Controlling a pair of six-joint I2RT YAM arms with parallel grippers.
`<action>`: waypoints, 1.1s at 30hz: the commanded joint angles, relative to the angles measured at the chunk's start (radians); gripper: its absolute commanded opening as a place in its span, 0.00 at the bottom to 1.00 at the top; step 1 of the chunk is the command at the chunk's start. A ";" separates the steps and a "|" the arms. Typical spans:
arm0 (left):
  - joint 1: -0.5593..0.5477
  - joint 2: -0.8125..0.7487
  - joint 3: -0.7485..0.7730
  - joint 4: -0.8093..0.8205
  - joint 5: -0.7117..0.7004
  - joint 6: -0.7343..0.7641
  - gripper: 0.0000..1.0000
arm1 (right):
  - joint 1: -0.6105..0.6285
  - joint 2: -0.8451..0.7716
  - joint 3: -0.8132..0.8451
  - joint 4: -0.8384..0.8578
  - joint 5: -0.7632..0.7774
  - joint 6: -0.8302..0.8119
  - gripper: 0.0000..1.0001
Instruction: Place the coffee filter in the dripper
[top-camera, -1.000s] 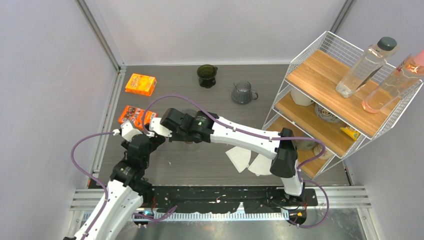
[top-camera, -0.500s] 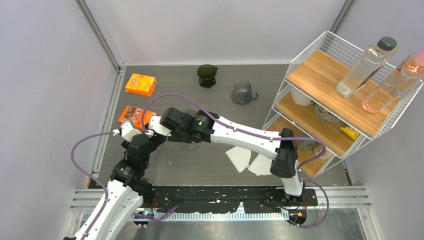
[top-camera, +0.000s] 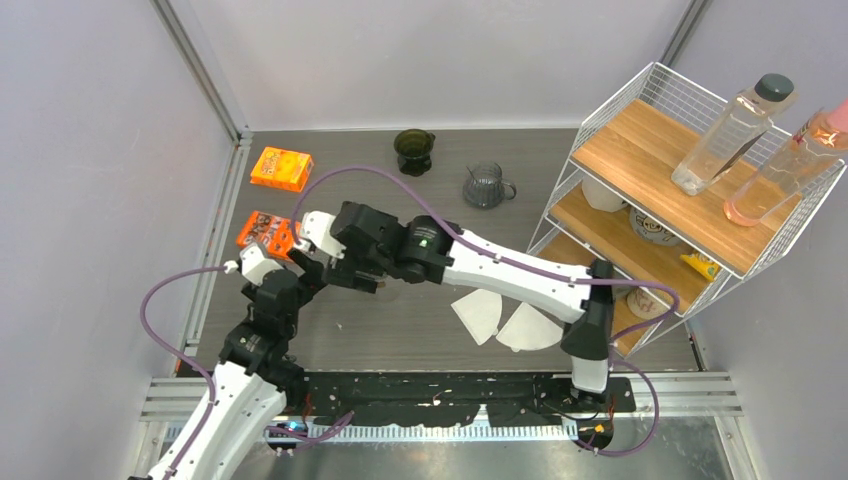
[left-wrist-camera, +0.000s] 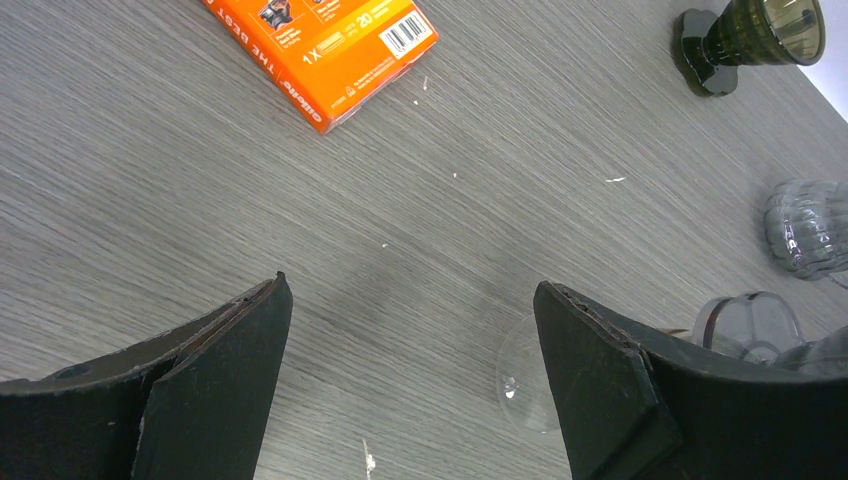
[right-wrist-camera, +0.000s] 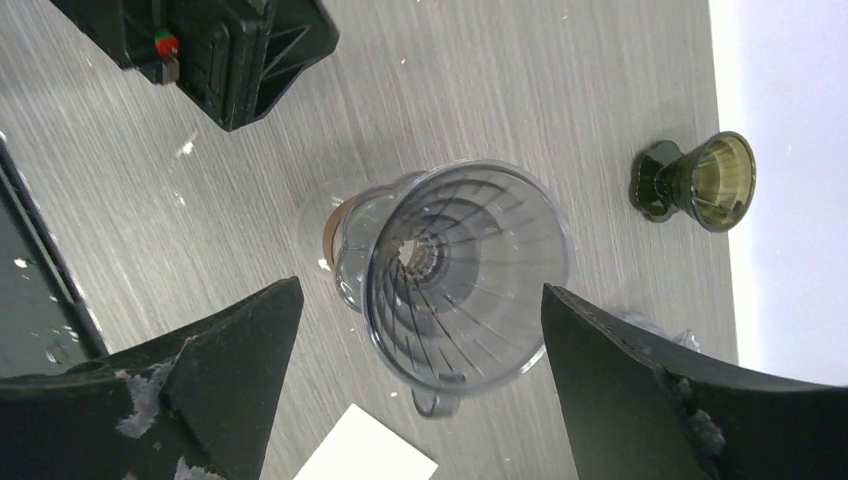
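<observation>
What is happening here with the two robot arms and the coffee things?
The right gripper hangs open above the clear dripper, which sits on a glass carafe with no filter in it. Two white paper filters lie flat near the right arm's base, in neither gripper. The left gripper is open too, holding nothing, over the table near an orange box.
</observation>
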 joint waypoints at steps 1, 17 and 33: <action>-0.003 -0.023 0.014 0.003 -0.037 -0.014 0.99 | -0.004 -0.169 -0.056 0.154 0.050 0.109 0.96; -0.003 -0.031 0.008 0.012 -0.038 -0.017 0.99 | -0.361 -0.550 -0.724 0.259 0.102 0.802 0.95; -0.003 -0.017 0.021 0.001 -0.020 -0.013 0.99 | -0.359 -0.357 -0.915 0.081 0.239 1.173 0.96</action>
